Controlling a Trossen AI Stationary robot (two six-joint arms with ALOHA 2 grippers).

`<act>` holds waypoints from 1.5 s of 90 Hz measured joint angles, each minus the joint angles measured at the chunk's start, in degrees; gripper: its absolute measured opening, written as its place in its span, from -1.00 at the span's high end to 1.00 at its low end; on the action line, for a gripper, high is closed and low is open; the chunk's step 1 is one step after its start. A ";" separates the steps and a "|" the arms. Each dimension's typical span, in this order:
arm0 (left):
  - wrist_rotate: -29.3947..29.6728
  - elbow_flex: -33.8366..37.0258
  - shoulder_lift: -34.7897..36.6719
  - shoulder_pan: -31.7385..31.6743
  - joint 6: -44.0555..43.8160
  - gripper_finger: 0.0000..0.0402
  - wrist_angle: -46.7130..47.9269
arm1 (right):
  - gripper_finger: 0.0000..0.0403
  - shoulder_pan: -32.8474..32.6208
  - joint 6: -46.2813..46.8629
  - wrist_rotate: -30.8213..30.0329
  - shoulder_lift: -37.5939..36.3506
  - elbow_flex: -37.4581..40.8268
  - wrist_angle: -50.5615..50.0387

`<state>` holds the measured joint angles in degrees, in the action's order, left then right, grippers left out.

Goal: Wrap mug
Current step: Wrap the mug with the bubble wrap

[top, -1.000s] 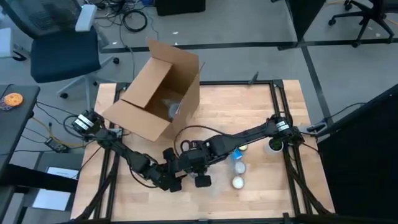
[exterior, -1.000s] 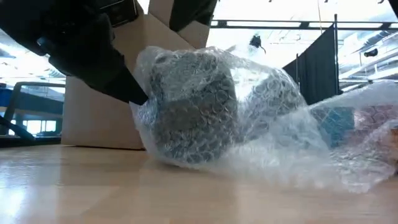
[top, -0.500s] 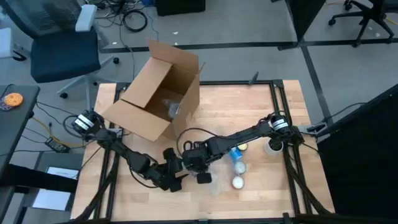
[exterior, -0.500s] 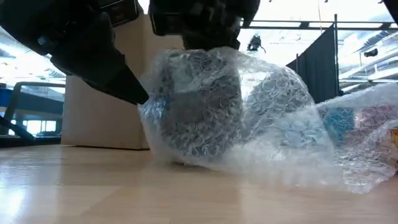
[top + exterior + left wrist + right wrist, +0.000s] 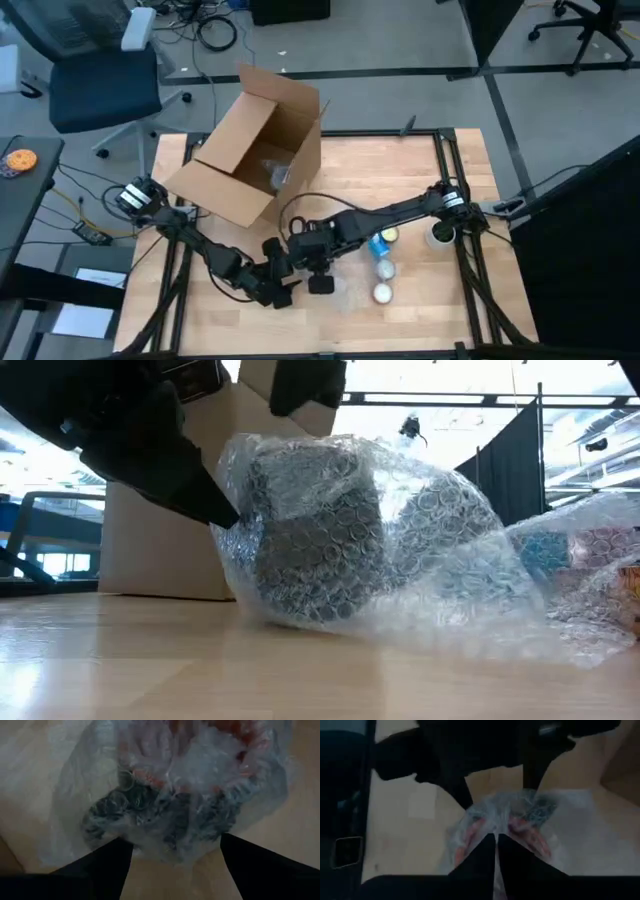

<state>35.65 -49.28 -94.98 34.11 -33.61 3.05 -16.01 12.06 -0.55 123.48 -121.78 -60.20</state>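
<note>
**Mug bundled in bubble wrap, both grippers on it**

You have the mug (image 5: 315, 540) lying on the wooden table (image 5: 400, 175), swaddled in a loose sheet of bubble wrap (image 5: 450, 570). In the low view it reads as a dark shape inside the clear bubbles, in front of the cardboard box (image 5: 250, 145) and a little toward the table's near edge from it. The wrap trails off to one side of the mug along the tabletop.

Your left gripper (image 5: 172, 857) is at the bundle: in its wrist view the two fingers (image 5: 107, 862) stand apart, one on each side of the wrapped mug, with the wrap bulging between them. In the low view a dark finger tip of this gripper touches the wrap on the side nearer the box.

Your right gripper (image 5: 496, 851) sits directly above the bundle. Its fingers are pressed together, with barely a slit between them, and their tips meet the top of the wrap; you cannot tell from these views whether any film is pinched there.

Away from the box, beyond the mug, a few small containers (image 5: 382, 268) stand near the right arm, and a white cup (image 5: 438, 236) sits by the table's right rail.
</note>
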 joint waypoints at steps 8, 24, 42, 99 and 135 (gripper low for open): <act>-1.55 0.00 0.32 0.00 0.46 -0.43 1.38 | 1.00 0.10 0.28 0.28 0.09 1.31 0.56; -3.49 0.00 1.38 0.02 -1.33 -0.43 7.62 | 1.00 1.29 0.42 1.52 0.26 10.17 8.12; -3.31 0.00 0.87 -0.11 -1.47 -0.43 7.18 | 1.00 2.51 2.45 4.29 -0.09 20.18 15.46; 1.05 0.00 0.85 -0.11 -1.57 -0.43 3.83 | 1.00 0.35 3.15 4.17 0.37 6.80 3.33; 2.20 0.07 0.83 -0.25 -1.64 -0.43 3.44 | 1.00 1.21 1.55 4.75 4.53 15.15 9.39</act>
<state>37.85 -49.21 -94.15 33.86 -35.24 6.48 -14.80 13.61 4.21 128.01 -106.63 -50.81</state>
